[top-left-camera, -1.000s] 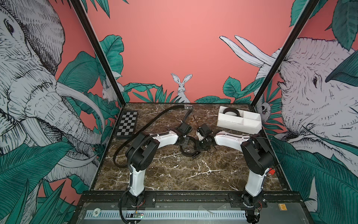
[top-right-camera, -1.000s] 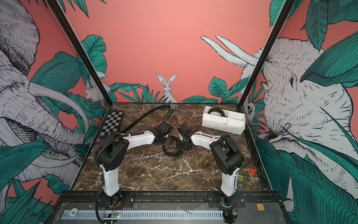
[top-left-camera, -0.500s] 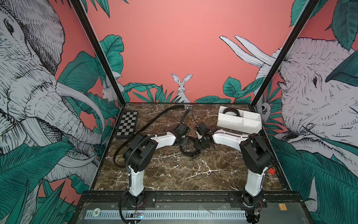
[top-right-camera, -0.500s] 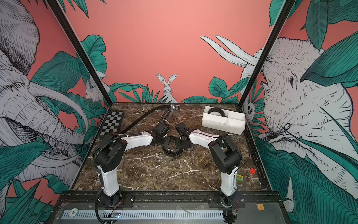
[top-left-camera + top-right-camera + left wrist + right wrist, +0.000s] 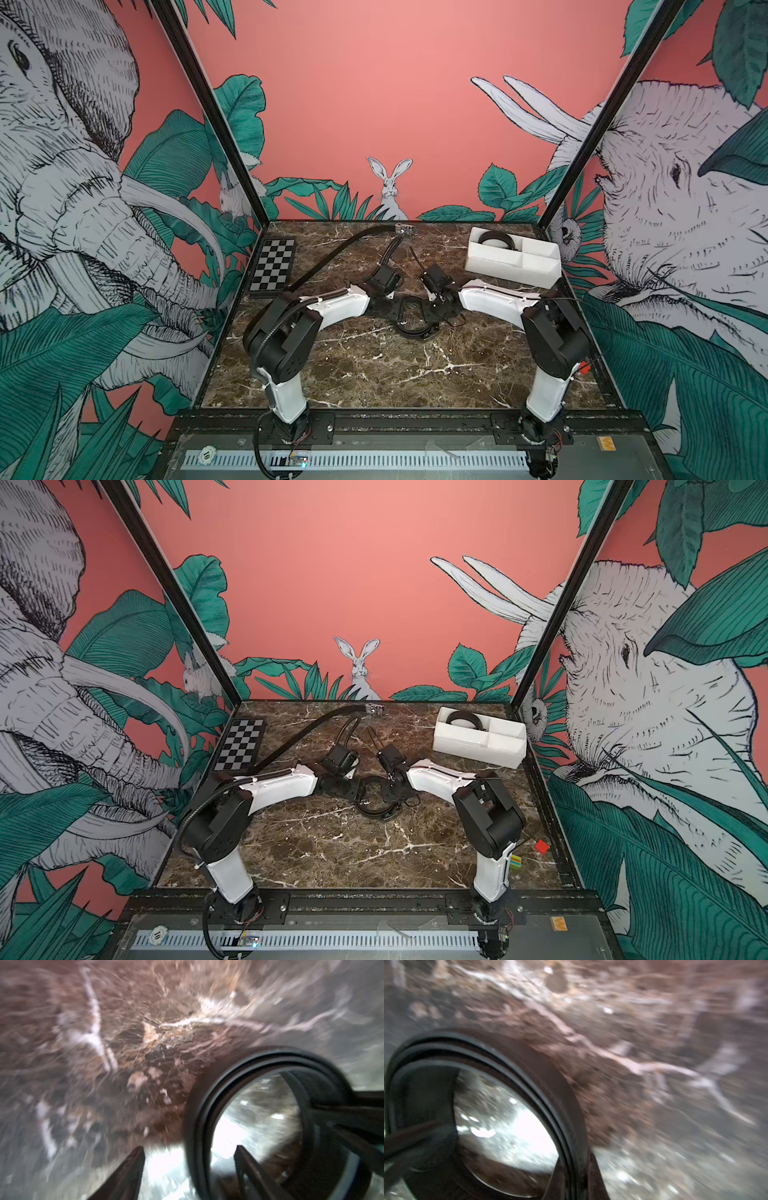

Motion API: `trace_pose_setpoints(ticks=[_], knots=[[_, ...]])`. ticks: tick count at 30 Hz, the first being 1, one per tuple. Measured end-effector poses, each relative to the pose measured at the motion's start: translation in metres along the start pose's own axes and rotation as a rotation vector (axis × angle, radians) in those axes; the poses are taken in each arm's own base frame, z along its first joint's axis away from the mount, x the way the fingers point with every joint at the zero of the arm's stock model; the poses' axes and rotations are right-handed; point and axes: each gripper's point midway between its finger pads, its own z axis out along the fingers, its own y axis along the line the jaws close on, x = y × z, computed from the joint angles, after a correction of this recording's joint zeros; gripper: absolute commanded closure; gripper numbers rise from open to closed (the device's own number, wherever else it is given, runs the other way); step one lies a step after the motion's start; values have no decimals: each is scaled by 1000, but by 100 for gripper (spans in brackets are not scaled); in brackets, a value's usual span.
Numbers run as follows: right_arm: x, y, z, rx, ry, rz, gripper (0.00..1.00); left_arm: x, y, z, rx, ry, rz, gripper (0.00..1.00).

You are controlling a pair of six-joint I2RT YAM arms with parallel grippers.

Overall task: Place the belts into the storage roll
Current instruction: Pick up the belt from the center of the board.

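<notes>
Mid-frame, black belt (image 5: 412,331) coiled into a layered ring on the veined brown marble counter (image 5: 374,374). Pinched at one rim by the right end effector (image 5: 575,1178); straddled at the opposite rim by the left end effector (image 5: 189,1148), spread wide, gripping nothing. Second coil (image 5: 494,239) sitting in the white plastic storage roll (image 5: 511,268), upper right.

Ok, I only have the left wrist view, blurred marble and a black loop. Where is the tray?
Observer: The white tray stands at the back right corner of the table, beyond the right arm.
Operator: Anything in it?
Observer: One coiled belt lies in its left-end compartment.
Operator: And the third belt?
Observer: A long belt lies uncoiled beside the checkered board, its buckle farthest back.
</notes>
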Motion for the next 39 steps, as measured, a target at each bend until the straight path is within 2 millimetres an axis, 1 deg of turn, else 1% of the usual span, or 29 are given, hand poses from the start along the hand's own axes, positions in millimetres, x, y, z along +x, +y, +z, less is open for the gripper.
trace_pose_setpoints(ticks=[3,5,8,10,15,20,23,25,27,32,35,39], knots=[[-6,-14,-25,53,-51,-31,100,-21,-8,-32,43,-94,-12,16],[-13,-22,-41,74,-92,-43,100,-32,-10,-49,60,-148,-20,15],[-22,-40,-63,107,-143,-41,100,-39,-7,-62,67,-188,-35,14],[-26,-56,-76,130,-169,-31,100,-35,-1,-62,59,-186,-44,14],[-47,-100,-108,217,-246,-39,100,-13,13,-50,26,-135,-61,13],[-79,-140,-137,316,-326,-78,100,-4,18,-42,15,-108,-68,13],[-101,-158,-150,358,-394,-93,100,0,20,-38,11,-98,-70,12],[-115,-170,-154,386,-431,-101,100,2,21,-35,7,-90,-71,12],[-127,-180,-152,410,-460,-111,100,4,22,-33,4,-83,-71,12],[-152,-205,-136,459,-498,-133,100,7,24,-30,-2,-72,-72,11],[-164,-219,-128,487,-529,-143,100,9,25,-27,-7,-67,-72,11],[-176,-241,-130,519,-588,-128,100,12,27,-22,-15,-50,-74,11]])
